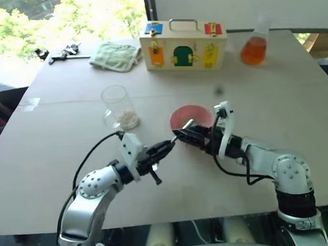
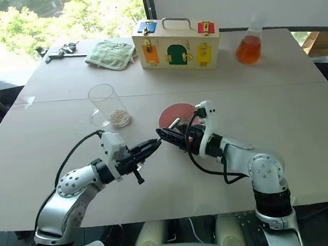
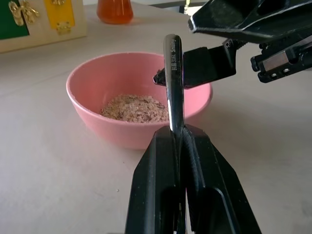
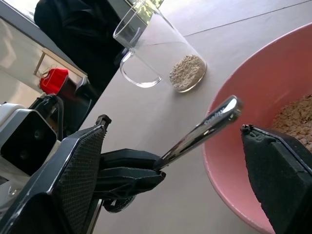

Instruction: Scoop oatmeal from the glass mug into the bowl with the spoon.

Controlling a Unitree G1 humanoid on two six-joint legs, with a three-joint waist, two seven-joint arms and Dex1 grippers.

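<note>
One spoon (image 3: 173,73), one bowl (image 3: 92,117), one glass mug (image 1: 118,106).

A large pale table (image 1: 297,91) is set before a window (image 1: 61,17) at 11 o'clock, through which sunlit green foliage is seen. A white wall panel (image 1: 240,2) is placed at 1 o'clock. Daylight is cast evenly across the tabletop.

The spoon (image 3: 173,78) carries small engraved lettering along its handle, running lengthwise; it seems to include "316L", but the rest is too small to read. No other readable text or labels
</note>
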